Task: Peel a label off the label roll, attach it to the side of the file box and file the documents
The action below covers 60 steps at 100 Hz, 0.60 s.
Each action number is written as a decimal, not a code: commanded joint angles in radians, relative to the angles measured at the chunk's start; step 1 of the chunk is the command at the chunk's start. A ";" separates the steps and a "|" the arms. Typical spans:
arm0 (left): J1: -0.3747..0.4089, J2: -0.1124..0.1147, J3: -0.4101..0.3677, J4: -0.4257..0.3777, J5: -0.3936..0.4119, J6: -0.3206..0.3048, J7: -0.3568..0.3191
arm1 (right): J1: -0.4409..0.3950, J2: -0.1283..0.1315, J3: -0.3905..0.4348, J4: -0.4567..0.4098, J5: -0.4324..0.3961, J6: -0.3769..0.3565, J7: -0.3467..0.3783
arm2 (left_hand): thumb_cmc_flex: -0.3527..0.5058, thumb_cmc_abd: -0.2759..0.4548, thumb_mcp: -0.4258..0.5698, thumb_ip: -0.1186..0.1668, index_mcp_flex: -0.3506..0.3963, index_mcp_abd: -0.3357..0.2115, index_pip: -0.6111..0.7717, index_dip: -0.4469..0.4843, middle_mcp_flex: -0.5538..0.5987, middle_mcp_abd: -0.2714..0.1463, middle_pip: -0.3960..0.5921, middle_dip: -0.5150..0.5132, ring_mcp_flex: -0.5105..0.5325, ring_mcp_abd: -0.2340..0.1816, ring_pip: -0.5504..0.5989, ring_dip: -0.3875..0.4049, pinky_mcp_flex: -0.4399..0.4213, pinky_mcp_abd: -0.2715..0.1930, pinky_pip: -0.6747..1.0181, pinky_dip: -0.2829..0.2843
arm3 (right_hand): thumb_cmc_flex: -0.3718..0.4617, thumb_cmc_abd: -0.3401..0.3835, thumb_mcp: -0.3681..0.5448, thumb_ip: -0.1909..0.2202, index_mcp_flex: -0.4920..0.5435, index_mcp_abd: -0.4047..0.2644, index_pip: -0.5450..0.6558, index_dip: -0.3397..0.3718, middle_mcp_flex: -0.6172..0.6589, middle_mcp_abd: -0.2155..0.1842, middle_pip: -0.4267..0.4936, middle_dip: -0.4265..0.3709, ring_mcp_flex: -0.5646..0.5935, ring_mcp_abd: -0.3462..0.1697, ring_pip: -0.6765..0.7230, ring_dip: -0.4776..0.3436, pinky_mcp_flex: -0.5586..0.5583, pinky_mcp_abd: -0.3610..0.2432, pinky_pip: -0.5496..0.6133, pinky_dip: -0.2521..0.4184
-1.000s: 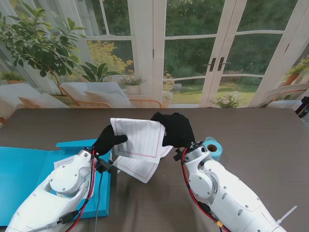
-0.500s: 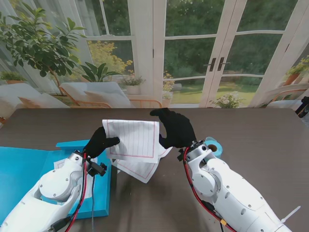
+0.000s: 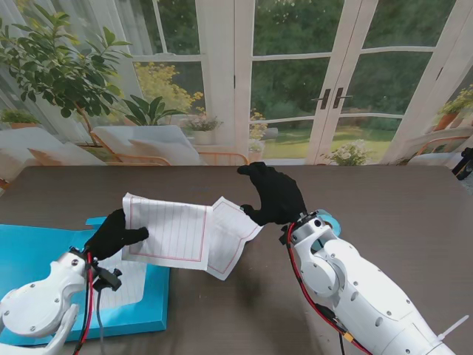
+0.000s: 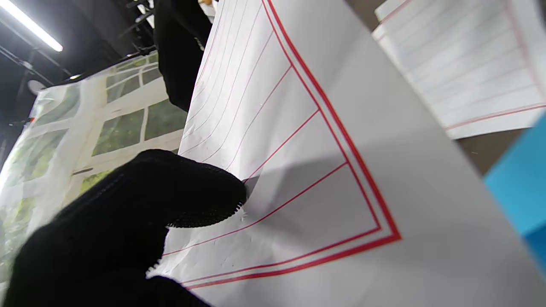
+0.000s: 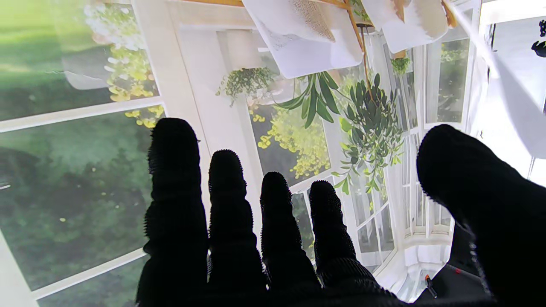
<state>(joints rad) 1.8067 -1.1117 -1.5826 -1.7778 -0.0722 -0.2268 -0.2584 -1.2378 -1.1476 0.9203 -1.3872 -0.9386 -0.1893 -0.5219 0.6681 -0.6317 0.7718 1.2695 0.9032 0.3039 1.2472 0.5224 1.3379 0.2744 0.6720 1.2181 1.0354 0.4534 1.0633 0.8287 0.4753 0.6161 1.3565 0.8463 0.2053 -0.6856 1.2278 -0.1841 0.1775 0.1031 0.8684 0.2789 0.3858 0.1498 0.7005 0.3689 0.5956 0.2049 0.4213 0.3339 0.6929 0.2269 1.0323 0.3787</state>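
Stand camera looks down over the table (image 3: 414,214); wrist cameras sit close, perhaps both facing the windows (image 5: 85,128).

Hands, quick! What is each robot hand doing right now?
Left hand: shut on the lined sheet, pinching its edge.
Right hand: open, fingers spread, holding nothing.

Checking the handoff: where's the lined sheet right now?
Stand view: the sheet is left of centre, held by the left robot hand over the blue box's edge, overlapping a second sheet on the table.
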 commanded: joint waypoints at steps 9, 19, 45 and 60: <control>0.092 0.005 -0.053 -0.013 0.018 0.014 0.011 | -0.012 0.002 -0.001 -0.015 0.001 -0.003 0.025 | 0.047 -0.001 0.061 0.046 -0.018 0.024 0.043 0.015 0.011 -0.052 0.001 0.027 -0.020 0.039 0.016 0.020 -0.022 -0.041 0.055 0.005 | -0.034 0.001 -0.017 0.016 -0.026 0.013 -0.011 -0.011 -0.017 0.011 0.006 -0.013 -0.035 -0.003 0.008 -0.008 -0.459 -0.004 -0.020 0.004; 0.141 -0.001 -0.091 -0.022 0.041 0.022 0.039 | -0.015 0.003 -0.002 -0.019 0.000 -0.006 0.029 | 0.048 -0.001 0.064 0.048 -0.019 0.024 0.043 0.010 0.008 -0.050 -0.001 0.032 -0.029 0.042 0.016 0.022 -0.032 -0.046 0.050 0.006 | -0.036 0.005 -0.020 0.017 -0.020 0.010 -0.011 -0.011 -0.008 0.006 0.005 -0.014 -0.030 -0.005 0.009 -0.009 -0.459 -0.005 -0.020 0.005; 0.212 -0.021 -0.162 -0.009 0.062 0.048 0.104 | -0.023 0.005 -0.003 -0.031 0.004 -0.015 0.046 | 0.047 0.003 0.067 0.049 -0.027 0.029 0.048 0.005 0.000 -0.042 -0.004 0.046 -0.042 0.047 0.021 0.028 -0.048 -0.055 0.044 0.012 | -0.037 0.014 -0.023 0.020 -0.012 0.005 -0.011 -0.012 0.005 0.003 0.001 -0.013 -0.026 -0.005 0.008 -0.011 -0.458 -0.006 -0.021 0.006; 0.226 -0.029 -0.183 0.011 0.076 0.083 0.127 | -0.025 0.006 -0.004 -0.034 0.003 -0.019 0.053 | 0.046 0.007 0.068 0.047 -0.033 0.027 0.051 0.003 -0.003 -0.041 -0.006 0.053 -0.048 0.049 0.023 0.029 -0.053 -0.057 0.041 0.016 | -0.039 0.019 -0.024 0.021 -0.010 0.004 -0.012 -0.012 0.009 0.002 -0.001 -0.013 -0.022 -0.006 0.008 -0.011 -0.457 -0.006 -0.020 0.007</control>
<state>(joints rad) 2.0187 -1.1335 -1.7565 -1.7894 -0.0033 -0.1551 -0.1265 -1.2554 -1.1418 0.9195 -1.4114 -0.9333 -0.2017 -0.4864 0.6681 -0.6297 0.7734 1.2695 0.8913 0.3048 1.2486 0.5224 1.3290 0.2748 0.6698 1.2559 0.9995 0.4560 1.0638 0.8406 0.4367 0.6037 1.3565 0.8461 0.2051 -0.6835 1.2230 -0.1841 0.1775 0.1031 0.8684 0.2775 0.3875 0.1498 0.7005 0.3682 0.5956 0.2049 0.4240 0.3334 0.6927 0.2269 1.0323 0.3788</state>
